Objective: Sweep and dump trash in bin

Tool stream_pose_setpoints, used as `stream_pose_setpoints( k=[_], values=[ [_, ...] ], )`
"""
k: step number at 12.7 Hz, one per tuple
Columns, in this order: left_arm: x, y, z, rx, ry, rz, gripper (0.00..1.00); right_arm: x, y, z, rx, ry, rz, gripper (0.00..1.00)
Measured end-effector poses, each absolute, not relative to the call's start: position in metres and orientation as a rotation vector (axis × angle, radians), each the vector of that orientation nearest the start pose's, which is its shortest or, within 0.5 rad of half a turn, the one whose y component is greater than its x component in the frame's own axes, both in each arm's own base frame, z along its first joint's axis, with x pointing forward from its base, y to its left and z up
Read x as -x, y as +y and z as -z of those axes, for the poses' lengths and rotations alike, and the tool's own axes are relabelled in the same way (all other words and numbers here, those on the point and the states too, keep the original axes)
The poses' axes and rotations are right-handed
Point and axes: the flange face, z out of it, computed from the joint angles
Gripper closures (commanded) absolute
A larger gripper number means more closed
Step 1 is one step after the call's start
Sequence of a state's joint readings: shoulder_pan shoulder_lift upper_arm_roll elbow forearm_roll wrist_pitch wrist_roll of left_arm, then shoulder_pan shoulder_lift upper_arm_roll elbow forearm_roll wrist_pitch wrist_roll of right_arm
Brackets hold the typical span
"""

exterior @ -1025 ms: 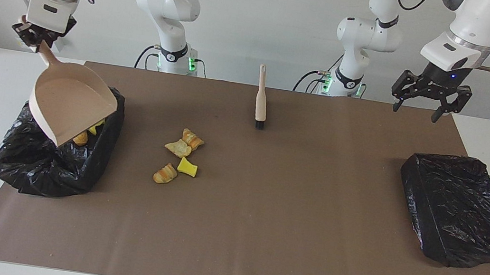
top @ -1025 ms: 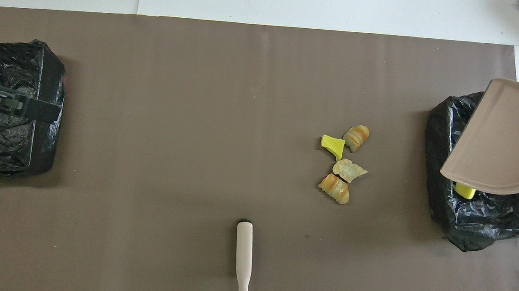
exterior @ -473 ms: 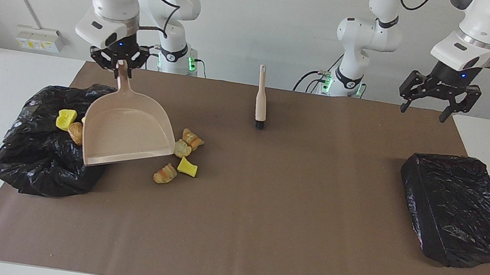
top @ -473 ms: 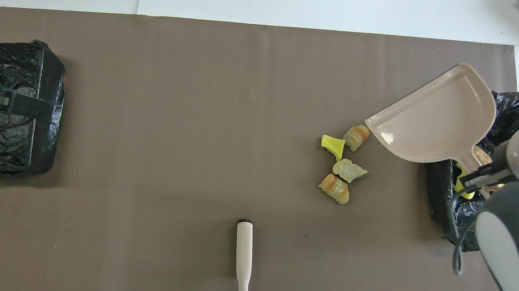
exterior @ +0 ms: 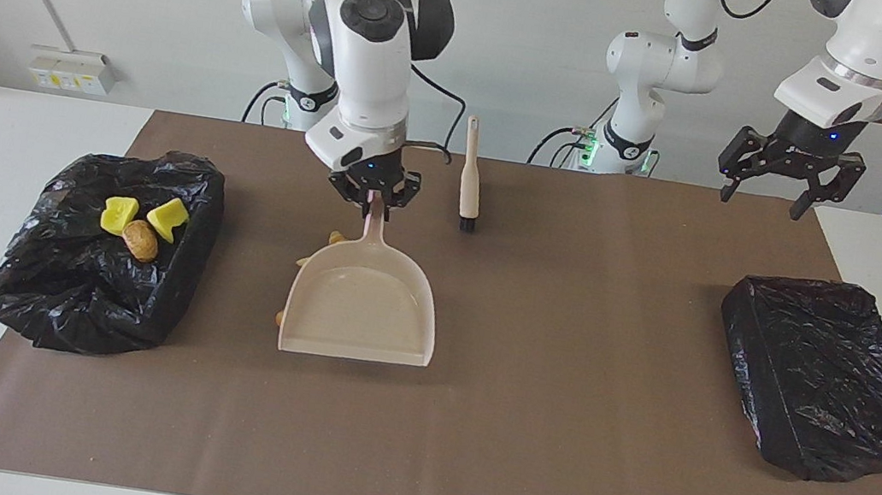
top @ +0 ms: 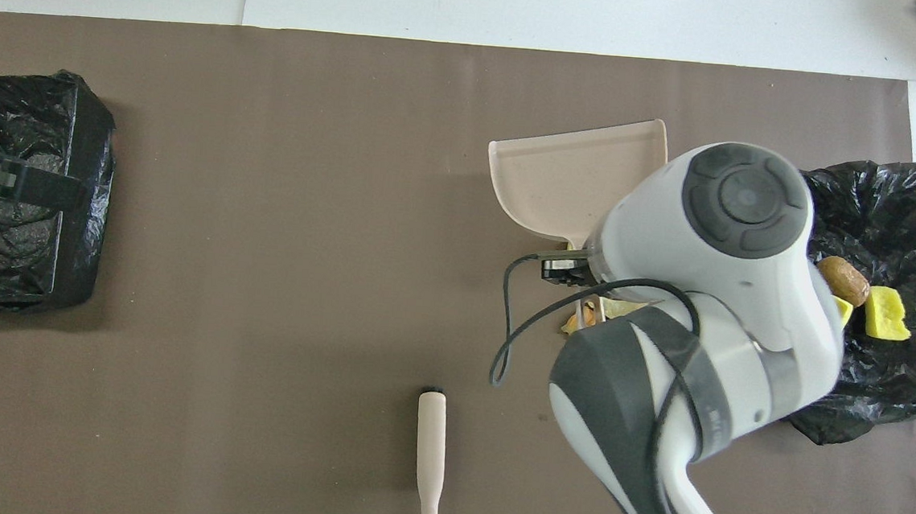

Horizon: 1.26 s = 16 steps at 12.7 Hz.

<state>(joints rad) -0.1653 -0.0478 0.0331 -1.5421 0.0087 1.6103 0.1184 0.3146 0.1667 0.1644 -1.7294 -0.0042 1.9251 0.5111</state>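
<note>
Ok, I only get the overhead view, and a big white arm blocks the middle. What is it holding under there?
Observer: The right pincer is shut on the handle of the dustpan.
Operator: How many bits are in the bin with the yellow stuff?
Observer: Three in that black bin: one yellow wedge, a second yellow wedge and a brown lump.
Operator: Is the other arm busy?
Observer: No, the left pincer waits open, up over the left arm's end of the table.
</note>
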Motion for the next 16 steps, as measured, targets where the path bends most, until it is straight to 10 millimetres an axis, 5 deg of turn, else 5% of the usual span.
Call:
stream_pose_setpoints(
  k=[7,11,12,13,16],
  values=[
    [-0.537,-0.07,-0.667,3.107,0.389,0.155,0.0,-0.567,0.385,-0.404,2.995,0.171,0.069,1.0],
    [-0.536,-0.069,-0.667,3.108,0.386,0.144,0.0,-0.578,0.393,-0.385,2.946,0.183,0.144,1.0],
    [-0.536,-0.069,-0.667,3.108,0.386,0.141,0.0,-0.579,0.393,-0.381,2.944,0.184,0.145,0.89],
    [-0.536,-0.069,-0.666,3.108,0.386,0.139,0.0,-0.579,0.393,-0.378,2.946,0.185,0.139,0.63],
    [-0.536,-0.069,-0.667,3.108,0.386,0.139,0.0,-0.581,0.391,-0.37,2.955,0.169,0.126,0.49]
  ],
)
